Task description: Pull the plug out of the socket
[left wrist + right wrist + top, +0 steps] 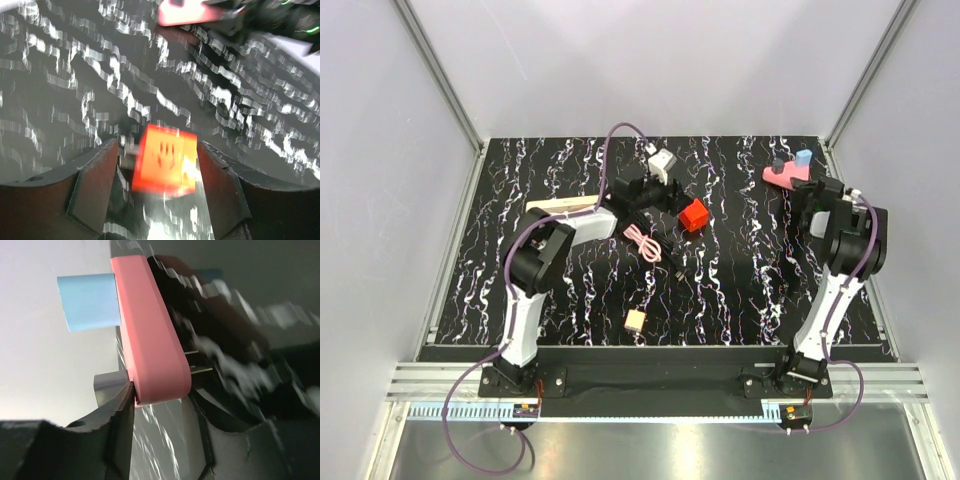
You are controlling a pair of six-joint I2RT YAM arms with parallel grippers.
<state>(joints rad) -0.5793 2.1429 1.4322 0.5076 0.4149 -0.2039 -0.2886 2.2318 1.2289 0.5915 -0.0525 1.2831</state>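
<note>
item: socket (560,207), a red cube, sitting near the middle of the black marbled table (740,280), just beyond the left gripper; whether a plug is sitting in it i cannot tell
handling, judged: hard smooth plastic, stiff and light, likely sliding or lifting when tugged; pinning it across its sides and taking the plug by its flat flanks is looking wisest
left gripper (157,150): fingers standing spread near the glossy, square-edged red cube (162,160), not squeezing it
right gripper (162,400): pinching the rounded end of a matte pink plug (145,325) carrying a pale blue peg (90,302), well apart from the socket
</note>
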